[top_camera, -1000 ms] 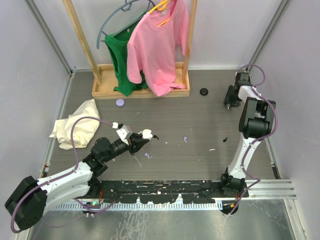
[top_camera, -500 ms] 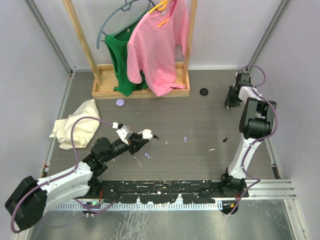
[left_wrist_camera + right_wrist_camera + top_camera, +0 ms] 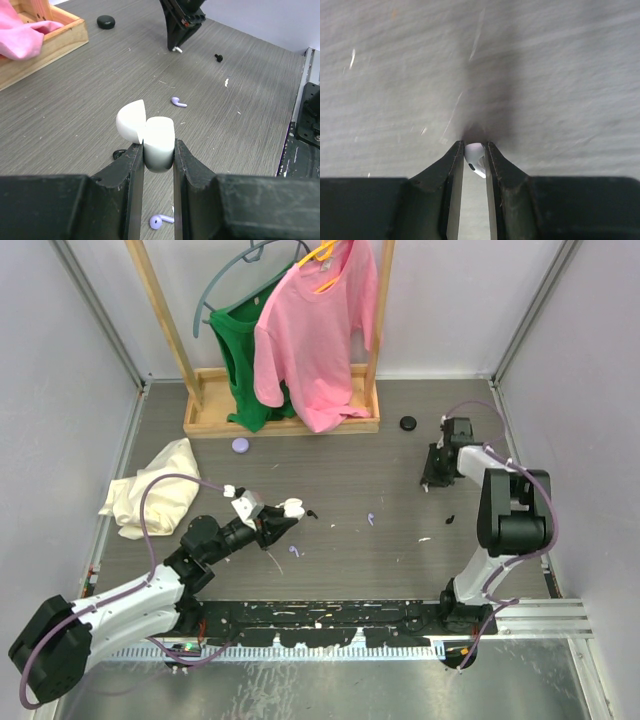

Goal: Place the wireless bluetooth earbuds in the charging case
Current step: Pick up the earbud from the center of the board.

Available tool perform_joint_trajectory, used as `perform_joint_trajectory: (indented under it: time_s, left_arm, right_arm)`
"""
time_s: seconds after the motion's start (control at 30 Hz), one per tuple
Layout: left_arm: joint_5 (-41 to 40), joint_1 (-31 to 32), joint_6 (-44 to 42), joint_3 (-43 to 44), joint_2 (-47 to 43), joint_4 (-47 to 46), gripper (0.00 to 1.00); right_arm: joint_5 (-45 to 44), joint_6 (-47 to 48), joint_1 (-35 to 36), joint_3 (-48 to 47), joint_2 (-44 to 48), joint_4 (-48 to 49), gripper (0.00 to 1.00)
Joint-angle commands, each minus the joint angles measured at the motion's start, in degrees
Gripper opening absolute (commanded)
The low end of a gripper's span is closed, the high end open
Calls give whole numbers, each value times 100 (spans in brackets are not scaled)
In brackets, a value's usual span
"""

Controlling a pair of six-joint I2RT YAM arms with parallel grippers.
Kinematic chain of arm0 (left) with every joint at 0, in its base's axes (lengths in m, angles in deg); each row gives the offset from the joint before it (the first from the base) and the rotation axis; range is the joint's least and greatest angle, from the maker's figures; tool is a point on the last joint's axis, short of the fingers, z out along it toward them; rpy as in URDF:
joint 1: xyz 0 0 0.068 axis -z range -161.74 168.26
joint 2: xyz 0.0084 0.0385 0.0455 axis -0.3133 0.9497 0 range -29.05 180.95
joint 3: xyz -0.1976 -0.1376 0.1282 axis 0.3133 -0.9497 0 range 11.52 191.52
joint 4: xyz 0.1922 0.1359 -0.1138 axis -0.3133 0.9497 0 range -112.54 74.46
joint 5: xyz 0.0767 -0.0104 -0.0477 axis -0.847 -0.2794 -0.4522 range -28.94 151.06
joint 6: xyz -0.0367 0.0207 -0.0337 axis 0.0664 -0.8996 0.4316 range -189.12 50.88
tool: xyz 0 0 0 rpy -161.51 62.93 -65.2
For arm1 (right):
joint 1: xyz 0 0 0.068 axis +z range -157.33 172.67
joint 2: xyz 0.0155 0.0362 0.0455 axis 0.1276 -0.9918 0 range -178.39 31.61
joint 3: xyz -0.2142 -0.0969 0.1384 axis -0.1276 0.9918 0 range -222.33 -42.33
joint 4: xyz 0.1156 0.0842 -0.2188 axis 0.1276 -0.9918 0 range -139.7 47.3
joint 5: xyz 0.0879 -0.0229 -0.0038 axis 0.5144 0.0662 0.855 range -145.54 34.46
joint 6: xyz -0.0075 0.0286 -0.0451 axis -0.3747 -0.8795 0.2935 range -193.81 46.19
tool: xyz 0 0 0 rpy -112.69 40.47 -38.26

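**Both end effectors loaded: case on the left, white earbud on the right**

**Count.** Four earbuds are confirmed: one white, two lilac, one black. A small dark item (image 3: 119, 154) just under the left fingertips may be a fifth, but it is too blurred to tell. There is one white charging case, one black round case and one lilac disc.

**End effector state.**
- The left end effector (image 3: 282, 514) is clamped narrowly on the body of the white charging case (image 3: 159, 134), whose lid is hinged open.
- The right end effector (image 3: 474, 146) is closed narrowly on the white earbud (image 3: 475, 159), with its tips pointing down close to the surface (image 3: 380, 480).

**Open room.** The stretch between the two end effectors is open. It carries the first lilac earbud (image 3: 178, 102), ahead of the left end effector, and a few white flecks. The second lilac earbud (image 3: 159, 220) lies just below the left fingers. The black earbud (image 3: 449, 519) lies near the right end effector, on its near side.

**Surroundings.**
- The black round case (image 3: 408, 423) sits beyond the right end effector.
- The lilac disc (image 3: 240, 445) lies beside the wooden rack (image 3: 200, 400) at the far edge.
- A cream cloth (image 3: 150, 495) lies left of the left end effector, by the wall.
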Motion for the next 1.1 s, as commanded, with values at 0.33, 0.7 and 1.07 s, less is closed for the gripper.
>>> perform_joint_trajectory:
  time_s: [0.33,0.7,1.07]
  left_arm:
    - [74,21,-59,212,-193,-220,0]
    - [82,20,-42,206,-262,-193,0]
    - [114,23,-38,224,-243,-185,0]
  right_arm:
    - [-408,-1238,1596,1510,1853,-185,23]
    - [-756,-1732,2229,2292,2190,-67,29]
    - [-834,-1881,2558,2427,2612,-392,48]
